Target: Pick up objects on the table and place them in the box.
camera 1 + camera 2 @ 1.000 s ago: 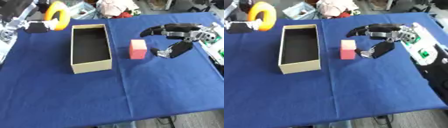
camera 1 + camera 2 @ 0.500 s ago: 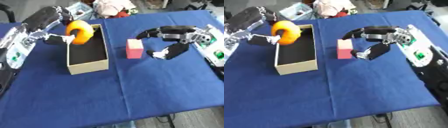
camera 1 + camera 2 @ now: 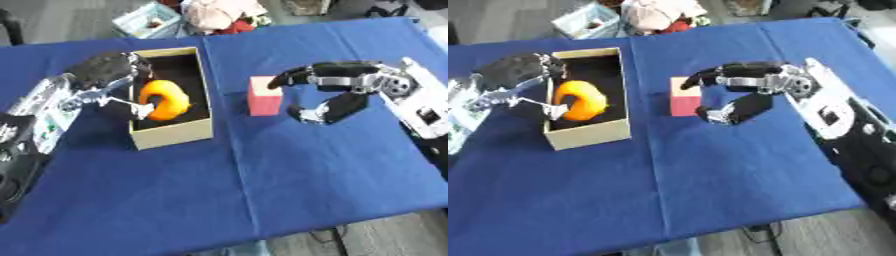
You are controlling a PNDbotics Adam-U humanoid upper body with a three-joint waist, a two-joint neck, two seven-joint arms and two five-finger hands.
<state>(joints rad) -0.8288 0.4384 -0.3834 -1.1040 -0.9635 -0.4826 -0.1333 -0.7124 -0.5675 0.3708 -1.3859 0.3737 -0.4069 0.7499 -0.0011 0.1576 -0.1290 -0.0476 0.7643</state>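
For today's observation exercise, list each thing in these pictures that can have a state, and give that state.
Tan cardboard box: open-topped, upright on the blue cloth.
Orange ring-shaped toy: inside the box.
Pink rectangular block: upright on the cloth, not gripped.
Left hand: partly open at the orange toy.
Right hand: open, curved beside the block.

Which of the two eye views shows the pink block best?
The left eye view: the pink block is less covered by the right hand, so more of its top and front face shows. In the right eye view the hand's fingertips overlap the block's upper right corner, though most of it still shows.
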